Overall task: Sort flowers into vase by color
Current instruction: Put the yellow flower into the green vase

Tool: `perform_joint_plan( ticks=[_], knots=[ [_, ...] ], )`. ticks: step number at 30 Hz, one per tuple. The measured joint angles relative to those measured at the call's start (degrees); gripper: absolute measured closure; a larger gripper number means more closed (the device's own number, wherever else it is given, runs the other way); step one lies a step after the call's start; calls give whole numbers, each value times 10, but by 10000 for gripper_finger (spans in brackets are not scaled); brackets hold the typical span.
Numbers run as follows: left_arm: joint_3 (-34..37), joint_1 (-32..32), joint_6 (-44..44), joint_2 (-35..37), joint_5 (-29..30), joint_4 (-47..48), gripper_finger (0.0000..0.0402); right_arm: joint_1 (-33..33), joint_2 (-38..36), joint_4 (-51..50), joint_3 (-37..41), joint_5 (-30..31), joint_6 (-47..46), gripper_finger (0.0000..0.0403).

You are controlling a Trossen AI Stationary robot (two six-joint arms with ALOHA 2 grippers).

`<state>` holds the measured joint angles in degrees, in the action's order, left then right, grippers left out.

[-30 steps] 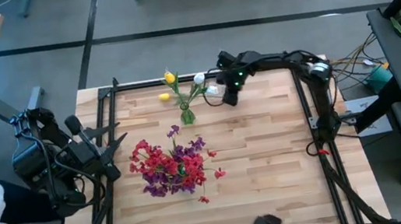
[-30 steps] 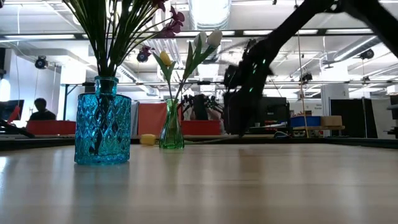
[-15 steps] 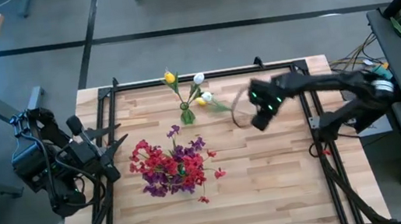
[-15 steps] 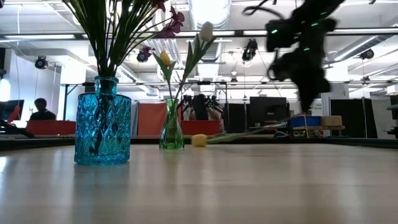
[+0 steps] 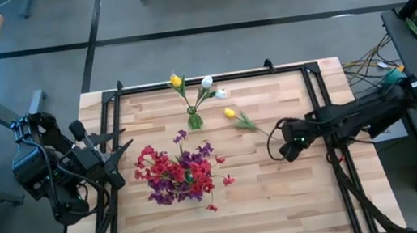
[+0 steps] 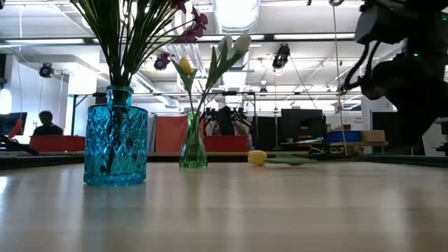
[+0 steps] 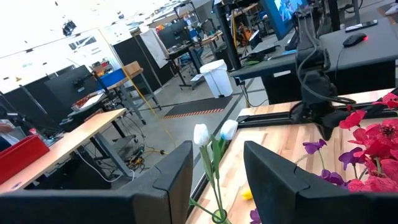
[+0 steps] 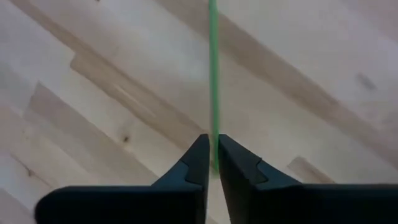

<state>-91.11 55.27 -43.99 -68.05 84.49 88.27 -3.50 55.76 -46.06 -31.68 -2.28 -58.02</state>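
Yellow tulip (image 5: pixel 229 113) lies flat on the wooden surface (image 5: pixel 285 195), right gripper (image 5: pixel 286 149) jaws pinching its green stem. Left gripper (image 5: pixel 117 150) jaws parted, holding nothing.

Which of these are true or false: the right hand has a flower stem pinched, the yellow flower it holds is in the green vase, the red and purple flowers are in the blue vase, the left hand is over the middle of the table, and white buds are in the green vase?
1. The right hand is shut on a thin green stem. True.
2. The yellow flower on that stem stands in the small green vase. False: its bud lies on the table, beside the vase.
3. Red and purple flowers stand in the blue vase. True.
4. The left hand hangs over the table's middle. False: it waits at the table's left edge.
5. White buds stand in the green vase. True.
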Motion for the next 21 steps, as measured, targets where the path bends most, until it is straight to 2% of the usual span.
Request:
perform_joint_plan(
  ticks=[5, 9, 12, 14, 21],
  knots=[
    [0, 0, 0, 0, 1, 0, 273, -27, 12, 21, 10, 17, -15, 322],
    [0, 0, 0, 0, 5, 0, 273, -27, 22, 19, -5, 81, -3, 260],
    [0, 0, 0, 0, 6, -1, 273, -13, 25, 34, -29, 152, 52, 220],
    [0, 0, 0, 0, 11, -5, 273, 7, 30, 66, -42, 175, 117, 202],
    [0, 0, 0, -1, 21, -29, 273, 96, 86, 206, -46, 142, 249, 175]
  ],
)
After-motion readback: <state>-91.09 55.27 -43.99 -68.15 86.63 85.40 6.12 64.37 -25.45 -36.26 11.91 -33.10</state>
